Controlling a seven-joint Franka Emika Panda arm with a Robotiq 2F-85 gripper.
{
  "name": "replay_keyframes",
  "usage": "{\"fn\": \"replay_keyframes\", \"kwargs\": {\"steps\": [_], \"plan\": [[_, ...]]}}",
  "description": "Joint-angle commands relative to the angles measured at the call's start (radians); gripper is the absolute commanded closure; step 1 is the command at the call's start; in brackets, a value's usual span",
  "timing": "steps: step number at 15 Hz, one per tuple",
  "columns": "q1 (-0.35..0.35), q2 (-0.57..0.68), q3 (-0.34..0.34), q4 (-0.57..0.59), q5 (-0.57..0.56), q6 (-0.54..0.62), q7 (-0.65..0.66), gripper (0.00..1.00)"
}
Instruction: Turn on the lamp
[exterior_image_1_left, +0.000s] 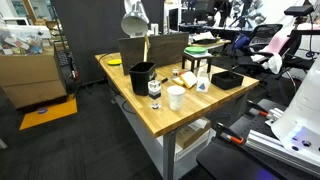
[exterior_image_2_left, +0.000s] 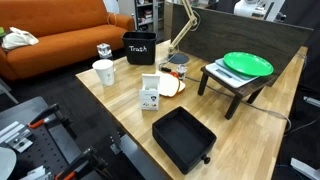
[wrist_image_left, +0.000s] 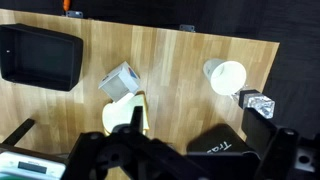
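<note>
The lamp has a silver-grey dome shade (exterior_image_1_left: 134, 18) on a thin brass arm (exterior_image_1_left: 146, 45) and stands at the back of the wooden table (exterior_image_1_left: 190, 112). In an exterior view only its brass arm (exterior_image_2_left: 183, 26) and base show; the shade is cut off at the top. My gripper (wrist_image_left: 185, 160) shows in the wrist view and in one exterior view, high above the table and looking down. Its dark fingers are spread wide with nothing between them. Below it is a black bin marked "Trash" (wrist_image_left: 225, 150). I cannot make out the lamp with certainty in the wrist view.
On the table are the black bin (exterior_image_1_left: 142, 75), a white cup (exterior_image_1_left: 176, 96), a glass jar (exterior_image_1_left: 154, 90), a small carton (exterior_image_2_left: 150, 92), a black tray (exterior_image_2_left: 183, 137), and a green plate (exterior_image_2_left: 247, 64) on a low dark stand. An orange sofa (exterior_image_2_left: 50, 40) stands behind.
</note>
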Motion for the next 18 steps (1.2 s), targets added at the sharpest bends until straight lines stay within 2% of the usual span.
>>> {"fn": "replay_keyframes", "kwargs": {"steps": [1,5,9,13,18], "plan": [[-0.007,0.0,0.006,0.002,0.004,-0.003,-0.003,0.0],[-0.007,0.0,0.006,0.002,0.004,-0.003,-0.003,0.0],[-0.015,0.061,0.019,0.034,-0.047,0.031,0.002,0.0],[0.001,0.188,0.028,0.109,-0.067,0.064,-0.027,0.0],[0.005,0.402,0.085,0.258,-0.16,0.072,0.006,0.0]]}}
